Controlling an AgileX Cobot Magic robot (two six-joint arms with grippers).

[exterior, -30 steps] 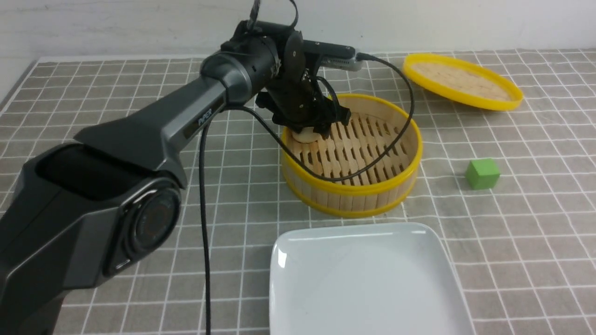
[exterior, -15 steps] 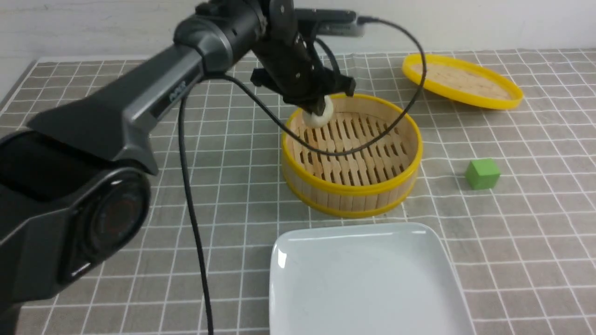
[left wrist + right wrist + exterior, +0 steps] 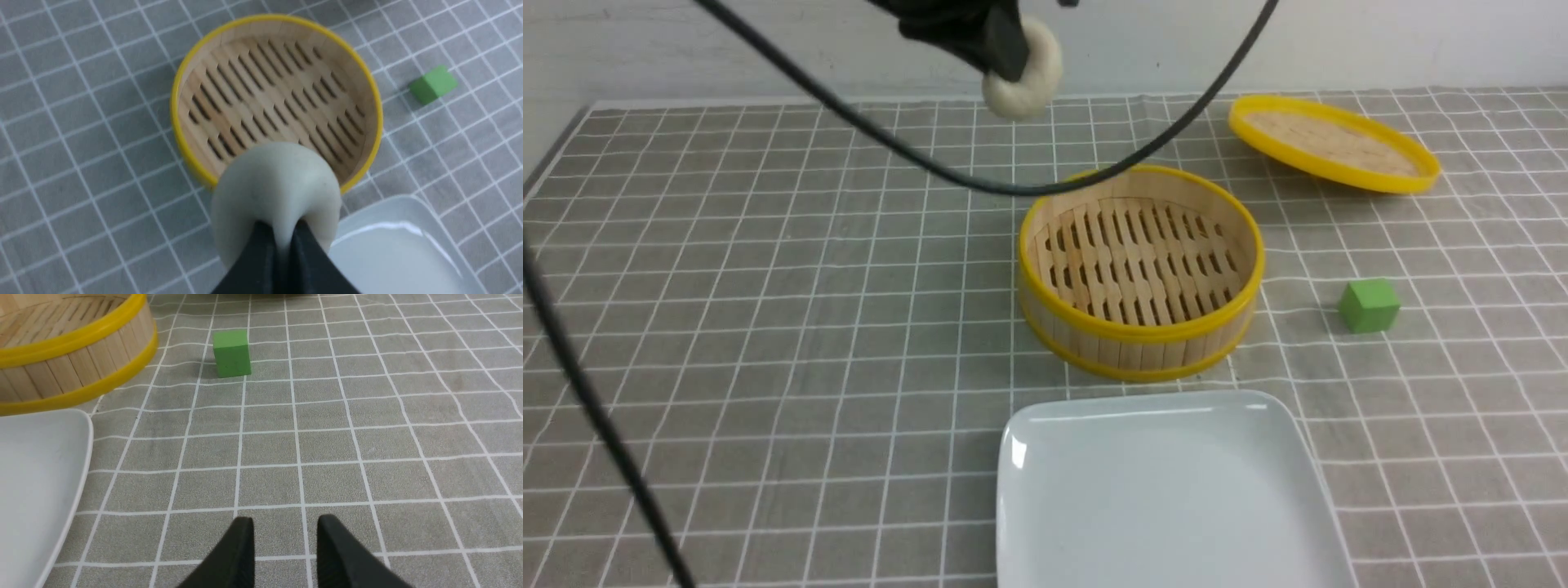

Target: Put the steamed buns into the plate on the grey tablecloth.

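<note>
My left gripper (image 3: 1011, 59) is shut on the off-white steamed bun (image 3: 1023, 82) and holds it high in the air, above and to the left of the bamboo steamer (image 3: 1054, 314). In the left wrist view the bun (image 3: 278, 188) is squeezed between the two black fingers, with the gripper (image 3: 282, 234) over the steamer's near rim (image 3: 192, 163). The white plate (image 3: 1168, 490) lies bare on the grey tablecloth (image 3: 768, 327) in front of the steamer; it also shows in the left wrist view (image 3: 400, 253). My right gripper (image 3: 286, 539) is open and empty, low over the cloth, right of the plate (image 3: 36, 477).
The steamer holds nothing. Its yellow-rimmed lid (image 3: 1331, 143) lies tilted at the back right. A green cube (image 3: 1370, 305) sits right of the steamer, also in the right wrist view (image 3: 231, 353). A black cable (image 3: 931, 167) hangs across the left and middle.
My left gripper has lifted the bun out of the steamer, up and slightly left. The arm has risen almost out of the front view. The steamer now holds nothing.
</note>
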